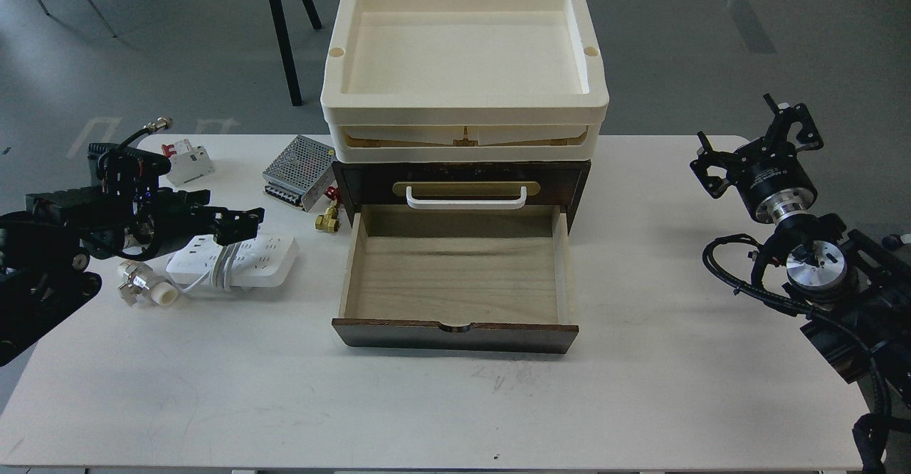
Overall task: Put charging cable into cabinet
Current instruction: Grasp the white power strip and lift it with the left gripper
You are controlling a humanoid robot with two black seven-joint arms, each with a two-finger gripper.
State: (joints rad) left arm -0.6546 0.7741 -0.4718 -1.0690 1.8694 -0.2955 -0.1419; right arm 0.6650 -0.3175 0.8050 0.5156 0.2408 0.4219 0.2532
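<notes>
The charging cable (260, 259), a flat white power strip with its cord looped around the middle, lies on the white table (640, 360) left of the cabinet. The cabinet (569, 182) is a dark brown drawer chest. Its lower drawer (455, 275) is pulled out, with a bare pale wood floor. My left gripper (242, 223) is coming down, still well above the power strip's rear left part and hides some of it. Its dark fingers cannot be told apart. My right gripper (751, 139) is open and empty at the table's far right.
Two stacked cream trays (462, 104) sit on top of the cabinet. A white circuit breaker (188, 161), a silver mesh power supply (299, 171) and a brass fitting (328, 221) lie behind the power strip. A metal fitting (146, 285) lies at its left end.
</notes>
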